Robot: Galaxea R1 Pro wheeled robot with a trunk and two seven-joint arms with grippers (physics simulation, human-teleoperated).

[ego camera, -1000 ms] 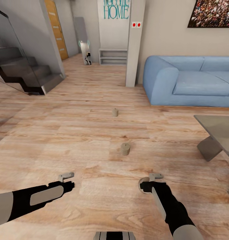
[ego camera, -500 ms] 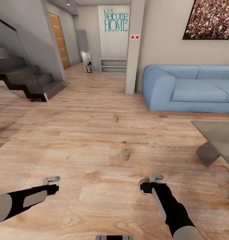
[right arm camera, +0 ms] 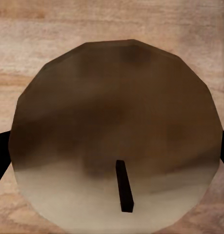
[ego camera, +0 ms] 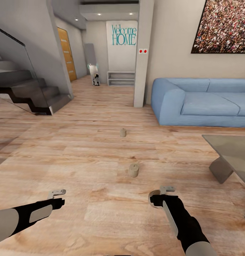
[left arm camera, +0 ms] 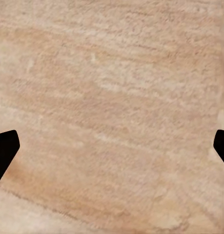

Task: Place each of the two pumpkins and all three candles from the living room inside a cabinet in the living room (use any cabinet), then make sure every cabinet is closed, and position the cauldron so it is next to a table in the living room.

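Between your R claw's [ego camera: 161, 192] fingers sits a candle [right arm camera: 116, 136], gripped by its sides. L claw [ego camera: 57, 193] is open, empty. Near candle [ego camera: 133, 170] and far candle [ego camera: 123, 132] stand on the floor [ego camera: 83, 149] ahead. Prob. light and stiff, so pinch mid-body.

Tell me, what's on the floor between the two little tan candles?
Nothing: in the head view, only bare wooden floor lies between the nearer stubby tan candle and the farther one.
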